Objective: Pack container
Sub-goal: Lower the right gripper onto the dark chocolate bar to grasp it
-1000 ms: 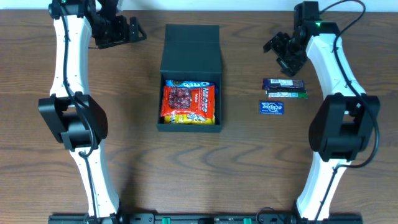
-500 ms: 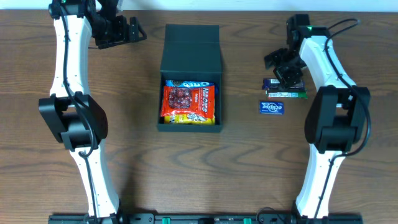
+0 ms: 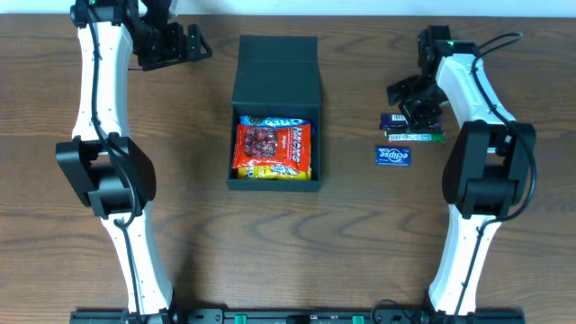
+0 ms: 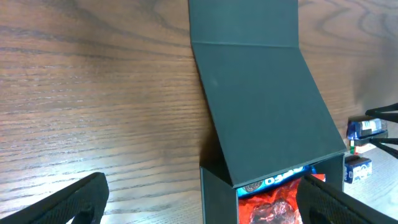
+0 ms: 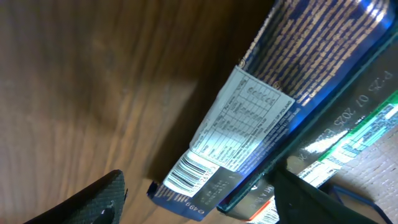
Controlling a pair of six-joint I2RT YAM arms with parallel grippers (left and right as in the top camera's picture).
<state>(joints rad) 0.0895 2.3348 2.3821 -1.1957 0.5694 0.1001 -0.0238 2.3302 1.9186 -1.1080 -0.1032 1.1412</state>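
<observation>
The container (image 3: 275, 76) sits mid-table (image 3: 198, 225) between the two arms, its lid folded back toward the far edge. Inside, a blue packet (image 3: 270, 120) lies at the back, a red packet (image 3: 272, 144) across the middle and a yellow packet (image 3: 270, 171) at the front, the red one overlapping both.

To its right, well apart from it, lie a blue bar (image 3: 391, 120), a green bar (image 3: 418, 137) just beside it, and an Eclipse pack (image 3: 392, 156).

The left gripper (image 3: 184, 43) hovers near the far edge, left of the lid, jaws spread wide and holding nothing. The right gripper (image 3: 418, 108) is low over the blue bar, fingers apart on either side, not clenched on it.

The overhead view alone shows all three packets and the Eclipse pack. The left wrist view shows the lid's tilt, hiding all but a strip of blue and red. The right wrist view shows the blue bar's white label and barcode, with the green bar alongside.
</observation>
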